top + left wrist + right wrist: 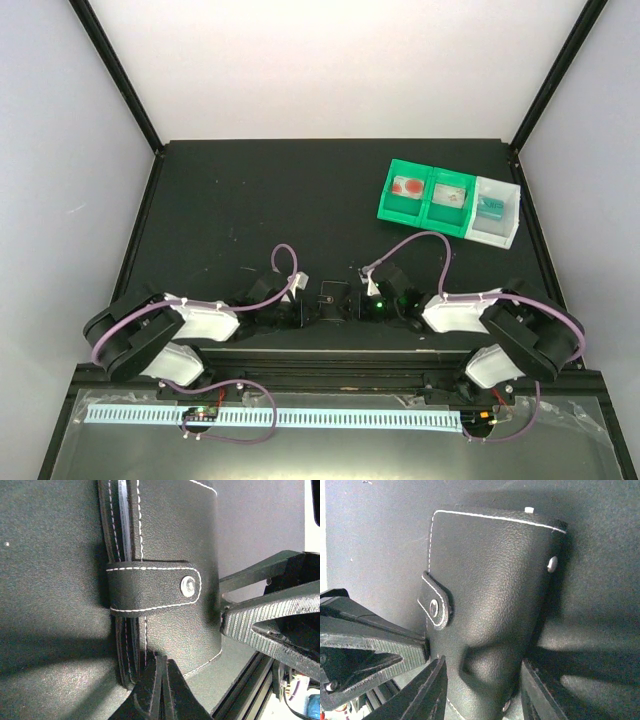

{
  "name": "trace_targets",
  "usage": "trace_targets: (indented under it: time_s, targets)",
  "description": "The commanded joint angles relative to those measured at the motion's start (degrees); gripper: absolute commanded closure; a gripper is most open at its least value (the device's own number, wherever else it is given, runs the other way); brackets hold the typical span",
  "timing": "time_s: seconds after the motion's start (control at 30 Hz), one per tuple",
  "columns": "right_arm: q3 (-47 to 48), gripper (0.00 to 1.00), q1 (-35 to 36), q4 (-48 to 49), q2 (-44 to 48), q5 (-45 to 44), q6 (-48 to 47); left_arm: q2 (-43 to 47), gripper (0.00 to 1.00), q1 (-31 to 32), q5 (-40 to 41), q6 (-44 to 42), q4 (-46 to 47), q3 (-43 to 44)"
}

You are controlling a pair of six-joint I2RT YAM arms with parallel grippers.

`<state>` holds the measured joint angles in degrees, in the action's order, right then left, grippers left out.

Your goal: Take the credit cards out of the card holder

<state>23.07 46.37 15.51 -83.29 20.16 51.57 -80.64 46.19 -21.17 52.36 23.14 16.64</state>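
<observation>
The card holder, a small black wallet with white stitching, sits between both grippers at the table's near middle. Its snap strap is fastened. My right gripper has a finger on each side of the card holder, and the cover is dented between them. My left gripper is shut, its tips over the near edge of the card holder; I cannot tell if a leaf is pinched. The credit cards show only as thin pale edges between the leaves.
A green-and-white three-compartment tray stands at the back right with small items in it, a teal one in the white end. The right gripper's ribbed fingers are close beside the wallet in the left wrist view.
</observation>
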Motion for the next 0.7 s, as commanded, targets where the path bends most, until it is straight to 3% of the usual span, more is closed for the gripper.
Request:
trace_targets:
  time_s: [0.0, 0.1, 0.23, 0.4, 0.47, 0.57, 0.67]
  targets:
    - [0.27, 0.6, 0.14, 3.6, -1.4, 0.08, 0.02, -1.97, 0.98, 0.21, -1.79, 0.53, 3.01, -0.97]
    - [0.31, 0.61, 0.21, 3.8, -2.23, -0.07, 0.01, -2.41, 0.98, 0.29, -1.98, 0.8, 3.84, -1.03]
    - [0.58, 0.71, 0.2, 4.03, -2.72, 0.62, -0.87, -2.26, 0.98, 0.44, -1.93, 1.47, 4.88, -0.86]
    - [-0.51, 0.96, 0.2, 6.14, 0.44, 1.98, -0.88, -0.92, 0.98, 1.1, -1.32, 2.07, 5.26, -0.72]
    - [-1.11, 0.99, 0.19, 4.63, 2.96, 1.73, -0.75, -0.32, 0.97, 1.2, -1.45, 2.51, 5.21, -0.74]
    - [-0.52, 0.99, 0.33, -0.3, 6.83, 1.75, -2.33, 2.35, 0.89, 1.18, -1.33, 2.51, 2.94, -0.02]
    - [1.44, 0.99, 0.43, -7.92, 10.25, 0.88, -3.29, 6.65, 0.75, 1.25, 0.24, 0.0, -5.63, 3.32]
